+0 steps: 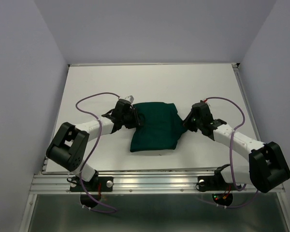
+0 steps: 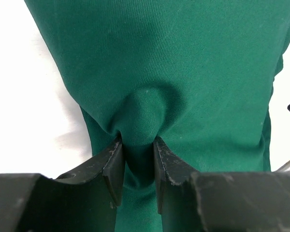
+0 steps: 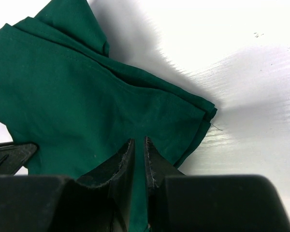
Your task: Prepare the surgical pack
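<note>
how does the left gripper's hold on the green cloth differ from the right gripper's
The left gripper pinches a thick bunched fold of the green drape, jaws standing apart around it; the right gripper has jaws nearly together on a thin layer. The left gripper holds the drape's left side, the right gripper its right side, near a layered corner. Both are shut on the same drape.

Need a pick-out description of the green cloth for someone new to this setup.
On the white table, look to the middle. The dark green drape lies there bunched, left gripper and right gripper each pinching one side. Nothing else in view is green.
</note>
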{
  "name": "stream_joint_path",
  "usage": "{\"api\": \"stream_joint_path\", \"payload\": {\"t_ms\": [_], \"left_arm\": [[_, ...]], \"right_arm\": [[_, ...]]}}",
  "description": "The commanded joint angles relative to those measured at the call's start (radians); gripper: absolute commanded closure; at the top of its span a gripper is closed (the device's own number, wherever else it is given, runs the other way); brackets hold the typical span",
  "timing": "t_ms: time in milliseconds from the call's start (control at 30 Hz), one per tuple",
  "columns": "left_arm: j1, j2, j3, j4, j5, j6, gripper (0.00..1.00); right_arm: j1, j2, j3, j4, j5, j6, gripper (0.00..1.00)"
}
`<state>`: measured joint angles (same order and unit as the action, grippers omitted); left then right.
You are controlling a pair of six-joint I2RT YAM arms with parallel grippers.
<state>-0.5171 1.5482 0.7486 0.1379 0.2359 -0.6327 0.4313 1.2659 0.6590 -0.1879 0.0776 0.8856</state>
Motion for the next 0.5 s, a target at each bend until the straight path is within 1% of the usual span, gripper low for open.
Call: {"api": "stream_joint_path", "payload": {"t_ms": [0, 133, 267, 467], "left_arm": [[-0.003, -0.011, 0.052, -0.136, -0.151, 0.057, 1.00], [-0.008, -0.007, 0.080, -0.198, -0.204, 0.079, 1.00], [-0.008, -0.052, 0.080, -0.179, -0.143, 0.094, 1.00], [-0.008, -0.126, 0.116, -0.210, -0.132, 0.126, 1.00]], "right_arm": [[-0.006, -0.017, 0.005, 0.004, 0.007, -0.016, 0.82], [-0.006, -0.017, 0.014, -0.007, 0.013, -0.022, 0.82], [-0.006, -0.019, 0.014, -0.015, 0.013, -0.023, 0.82], [-0.006, -0.020, 0.024, -0.024, 0.017, -0.034, 0.82]]}}
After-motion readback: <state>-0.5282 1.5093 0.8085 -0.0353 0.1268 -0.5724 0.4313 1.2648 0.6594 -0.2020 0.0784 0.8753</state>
